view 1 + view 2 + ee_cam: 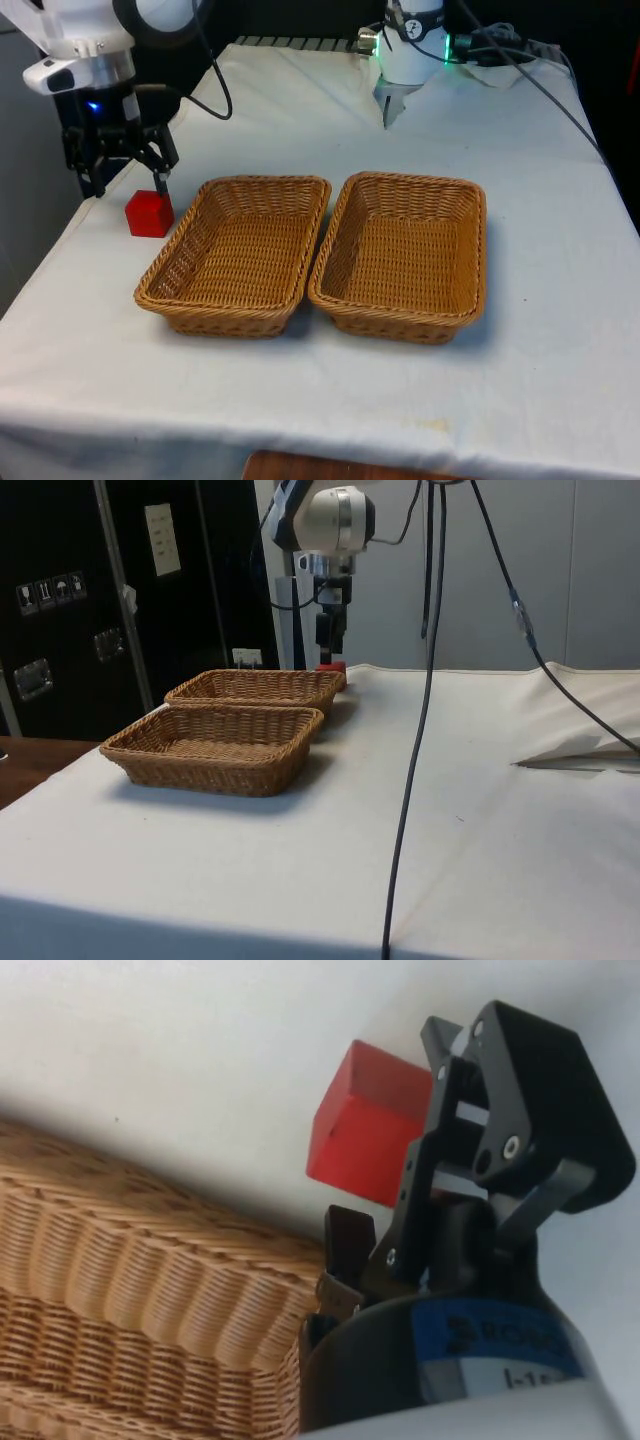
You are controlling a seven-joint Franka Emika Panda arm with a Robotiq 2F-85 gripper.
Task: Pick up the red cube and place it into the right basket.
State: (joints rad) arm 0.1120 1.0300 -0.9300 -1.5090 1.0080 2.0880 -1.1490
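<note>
Two wicker baskets sit side by side mid-table, the right basket empty, the left basket empty too. Red cube rests on the cloth near the table's edge at the front view's left, just beside the left basket's far corner. Gripper hangs just above it — open, holding nothing. Cube looks light, rigid, flat-faced — grip two opposite side faces squarely.
</note>
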